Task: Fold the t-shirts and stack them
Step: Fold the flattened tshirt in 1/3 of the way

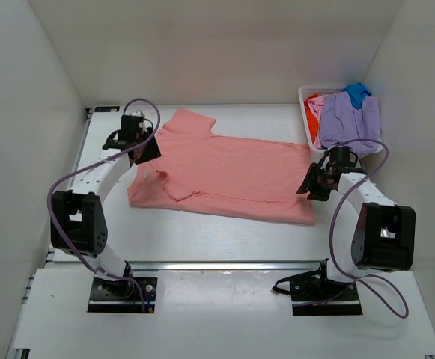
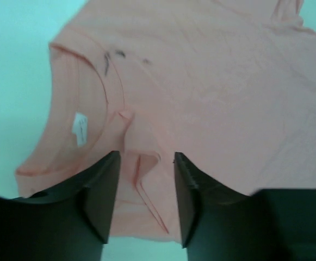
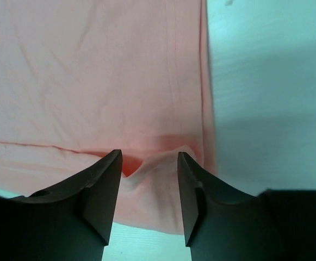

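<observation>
Jaws apart — salmon-pink t-shirt (image 1: 232,176) flat, creased

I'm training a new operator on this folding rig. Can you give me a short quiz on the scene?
1. True or false: the pink shirt lies on the table.
2. The lavender shirt is: A) flat on the table B) draped over the basket C) in a pincer.
3. Which pincer is over the collar?
Key: 1 true; 2 B; 3 left pincer.
</observation>
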